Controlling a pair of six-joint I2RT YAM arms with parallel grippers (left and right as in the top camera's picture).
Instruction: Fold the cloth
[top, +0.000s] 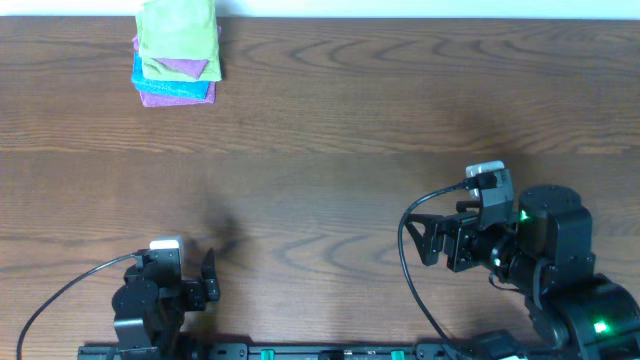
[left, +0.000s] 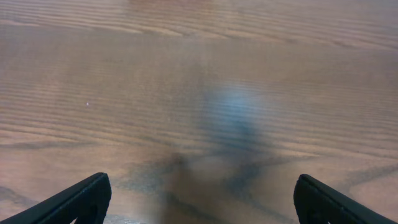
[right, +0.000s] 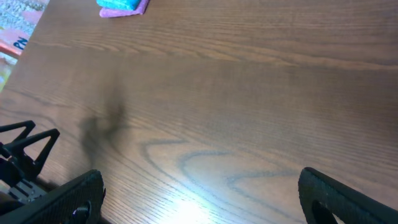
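A stack of folded cloths (top: 177, 52), green on top with purple and blue beneath, lies at the far left of the wooden table (top: 330, 150). Its blue and purple edge shows at the top left of the right wrist view (right: 121, 6). My left gripper (top: 207, 278) is open and empty near the front left edge; its fingers (left: 199, 199) frame bare wood. My right gripper (top: 430, 240) is open and empty at the front right, with only bare wood between its fingers (right: 199, 196). Both grippers are far from the cloths.
The left arm's gripper (right: 25, 155) appears at the left edge of the right wrist view. A colourful surface (right: 15, 31) lies beyond the table's left edge. Black cables (top: 410, 280) run from both arms at the front.
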